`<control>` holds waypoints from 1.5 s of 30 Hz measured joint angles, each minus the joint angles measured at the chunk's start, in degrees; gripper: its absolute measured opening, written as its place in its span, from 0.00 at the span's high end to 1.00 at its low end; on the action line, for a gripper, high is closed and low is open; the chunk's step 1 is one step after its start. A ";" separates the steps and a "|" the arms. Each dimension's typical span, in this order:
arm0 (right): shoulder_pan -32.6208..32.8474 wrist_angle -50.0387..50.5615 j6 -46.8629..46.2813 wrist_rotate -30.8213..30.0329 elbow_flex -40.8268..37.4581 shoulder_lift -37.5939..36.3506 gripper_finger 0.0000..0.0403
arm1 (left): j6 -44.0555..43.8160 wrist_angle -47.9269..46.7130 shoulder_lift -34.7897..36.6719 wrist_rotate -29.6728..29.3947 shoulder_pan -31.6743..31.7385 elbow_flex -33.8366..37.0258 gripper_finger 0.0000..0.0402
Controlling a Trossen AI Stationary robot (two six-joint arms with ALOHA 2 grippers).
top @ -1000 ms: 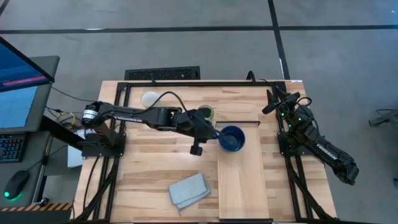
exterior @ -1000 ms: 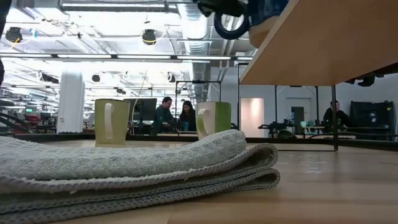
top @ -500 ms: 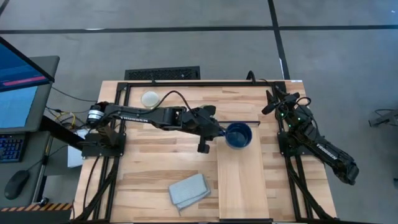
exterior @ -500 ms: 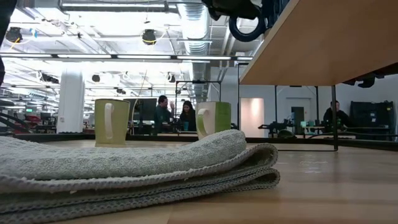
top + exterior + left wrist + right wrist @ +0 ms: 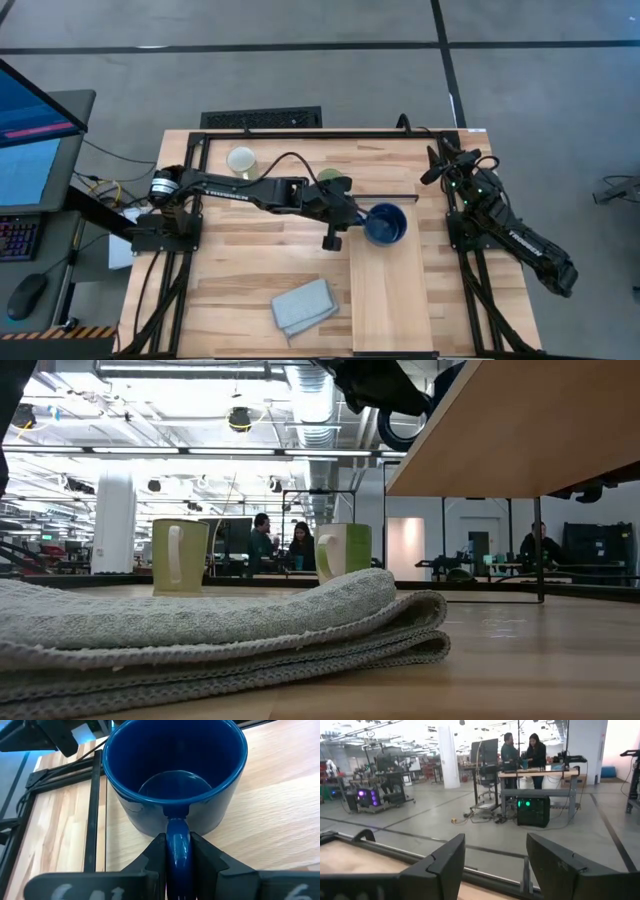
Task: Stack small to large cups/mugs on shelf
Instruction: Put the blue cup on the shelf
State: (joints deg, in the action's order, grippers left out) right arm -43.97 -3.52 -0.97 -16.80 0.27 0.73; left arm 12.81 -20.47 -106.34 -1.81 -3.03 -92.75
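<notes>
My left gripper (image 5: 352,213) is shut on the dark blue mug (image 5: 385,223), which stands upright over the far end of the light-wood shelf (image 5: 392,300). The left wrist view shows the mug (image 5: 175,775) from above; the low view shows it (image 5: 440,380) at the shelf's top edge. I cannot tell whether it rests on the shelf. The light green mug (image 5: 334,180) stands on the table by my left arm, partly hidden. The cream mug (image 5: 241,160) stands at the far left. My right gripper (image 5: 495,865) is open and empty at the table's far right (image 5: 440,165). My left gripper pinches the blue mug's handle (image 5: 177,837) between its two fingers (image 5: 155,855), one on each flat side of the loop. The fingers come slanting down from the table's left. The mug stands upright, mouth up, on the far side of the fingers from the wrist.
A folded grey-blue cloth (image 5: 305,305) lies near the front edge, left of the shelf, and fills the low view's foreground (image 5: 220,625). A thin dark metal rail (image 5: 395,197) crosses the shelf's far end. People stand in the room beyond the table (image 5: 520,752).
My left gripper has carried the blue mug toward the table's right edge, from over the shelf's left edge to farther over the shelf, and has come down a little. The mug has stayed upright in the hold.
</notes>
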 joint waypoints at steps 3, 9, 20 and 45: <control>0.00 0.17 0.02 0.00 -0.02 0.00 0.42 | -0.05 0.24 0.00 -0.08 0.00 0.00 0.89; 0.00 0.16 0.02 0.00 -0.01 0.00 0.42 | -1.61 1.38 0.09 0.00 0.00 -0.11 0.72; 0.00 0.17 0.07 0.00 -0.01 0.00 0.42 | -1.85 0.94 0.09 -0.06 0.00 -0.11 0.63; 0.00 0.15 0.07 0.00 -0.01 0.00 0.42 | 2.46 -1.12 0.09 -2.03 0.00 -0.02 0.62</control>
State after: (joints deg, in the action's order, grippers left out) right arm -43.97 -3.37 -0.91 -16.80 0.27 0.73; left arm 15.27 -21.58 -106.26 -3.84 -3.03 -92.77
